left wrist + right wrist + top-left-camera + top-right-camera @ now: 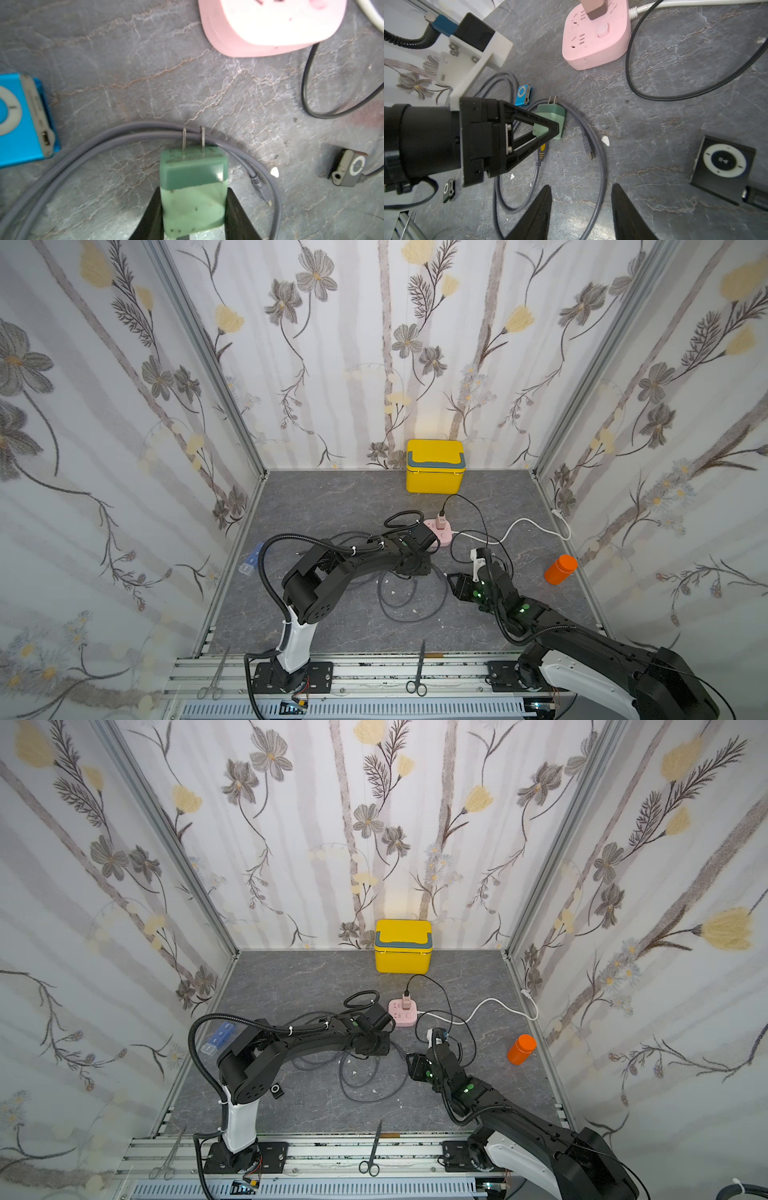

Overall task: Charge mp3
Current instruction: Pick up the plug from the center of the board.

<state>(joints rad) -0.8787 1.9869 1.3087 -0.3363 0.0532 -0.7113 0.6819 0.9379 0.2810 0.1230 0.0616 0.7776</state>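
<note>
Middle of the frame in both top views: pink power strip (441,533) on the grey tabletop (332,497). A pinkish adapter (593,8) is plugged into it, with a black cable (662,99) looping off. The left arm reaches in from the lower left, its wrist just below-left of the strip.

Left gripper (194,191): jaws drawn in on a green wall adapter (193,176), one finger flat against each side. The two prongs point toward the strip but sit apart from it, over a loop of grey cable (135,133). The cable's small free plug (262,192) lies loose just beside the adapter.

Blue mp3 (22,118): flat on the tabletop beside the grey loop, near the adapter, nothing in its port. The left arm hides it in the top views.

Right gripper (581,187): jaws apart, nothing between them, above the grey loop. A black mp3 (722,166) lies near it, clear of the loop.
</note>
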